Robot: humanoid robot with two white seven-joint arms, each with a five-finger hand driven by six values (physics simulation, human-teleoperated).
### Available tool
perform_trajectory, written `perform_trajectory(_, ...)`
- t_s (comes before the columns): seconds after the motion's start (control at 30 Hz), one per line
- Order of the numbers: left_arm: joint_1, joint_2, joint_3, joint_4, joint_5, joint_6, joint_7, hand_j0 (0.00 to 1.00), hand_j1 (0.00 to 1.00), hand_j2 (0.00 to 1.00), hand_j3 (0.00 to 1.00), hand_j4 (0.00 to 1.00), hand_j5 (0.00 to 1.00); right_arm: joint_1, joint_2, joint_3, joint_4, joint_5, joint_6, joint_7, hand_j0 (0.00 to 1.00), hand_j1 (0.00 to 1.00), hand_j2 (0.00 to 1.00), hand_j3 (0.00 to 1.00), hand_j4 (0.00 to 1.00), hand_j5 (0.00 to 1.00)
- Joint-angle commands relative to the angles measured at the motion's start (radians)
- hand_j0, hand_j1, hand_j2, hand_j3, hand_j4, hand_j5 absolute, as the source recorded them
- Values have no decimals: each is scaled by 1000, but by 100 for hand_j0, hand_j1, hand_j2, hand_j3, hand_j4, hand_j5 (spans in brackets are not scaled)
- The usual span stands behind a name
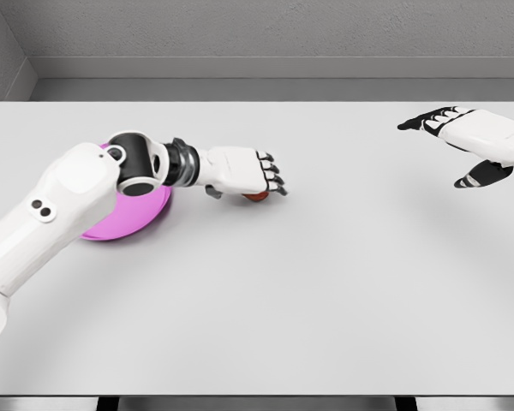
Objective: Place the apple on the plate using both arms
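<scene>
A red apple (256, 197) lies on the white table, mostly covered by my left hand (261, 181). Only a small red sliver shows beneath the palm and curled fingers, which wrap over it from above. The magenta plate (128, 218) sits at the left, largely hidden behind my left forearm and elbow. My right hand (454, 141) hovers at the far right above the table, fingers spread and holding nothing, far from both apple and plate.
The white table (325, 291) stretches across the view with a grey wall behind it. Its front edge runs along the bottom of the picture.
</scene>
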Motion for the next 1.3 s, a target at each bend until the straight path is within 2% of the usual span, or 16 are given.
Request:
perform_trajectory(0.0, 0, -6, 2, 15, 4, 2, -28, 100, 100, 100, 100, 100, 100, 0, 0, 0, 0, -3, 1, 0, 100, 100, 100, 100, 100, 100)
perform_trajectory(0.07, 0, -14, 10, 49, 15, 2, -28, 100, 100, 100, 100, 100, 100, 0, 0, 0, 0, -3, 1, 0, 100, 100, 100, 100, 100, 100)
perform_trajectory(0.13, -3, -20, 13, 51, 16, 2, -26, 100, 100, 100, 100, 100, 100, 2, -2, 0, 0, -3, 1, 0, 100, 100, 100, 100, 100, 100)
perform_trajectory(0.23, -3, -21, 14, 51, 56, 2, -26, 91, 91, 91, 91, 91, 91, 2, -2, 0, 0, -3, 1, 0, 100, 100, 100, 100, 100, 100)
perform_trajectory(0.3, -3, -20, 14, 51, 84, 2, -26, 75, 75, 75, 75, 75, 75, 2, -3, 0, 0, -3, 1, 0, 100, 100, 100, 100, 100, 100)
perform_trajectory(0.33, -6, -20, 16, 51, 87, 2, -26, 63, 63, 63, 63, 63, 63, 2, -3, 0, 0, -3, 1, 0, 100, 100, 100, 100, 100, 100)
perform_trajectory(0.5, -6, -15, 19, 51, 89, 2, -25, 52, 52, 52, 52, 52, 52, 2, -3, 0, -2, -3, 1, 0, 100, 100, 100, 100, 100, 100)
perform_trajectory(0.63, -5, -12, 17, 51, 87, 2, -25, 39, 39, 39, 39, 39, 39, 2, -2, 0, -2, -3, 1, 0, 100, 100, 100, 100, 100, 100)
perform_trajectory(0.9, 3, -20, 8, 54, 66, 2, -35, 31, 31, 31, 31, 31, 31, 2, -2, 0, -2, -3, 1, 0, 100, 100, 100, 100, 100, 100)
perform_trajectory(1.03, 2, -14, 16, 54, 84, 2, -25, 17, 17, 17, 17, 17, 17, 2, -3, 0, -2, -3, 1, 0, 100, 100, 100, 100, 100, 100)
perform_trajectory(1.27, -6, -5, 62, 22, 161, 2, -22, 17, 17, 17, 17, 17, 17, 2, -3, 0, -2, -3, 1, 0, 100, 100, 100, 100, 100, 100)
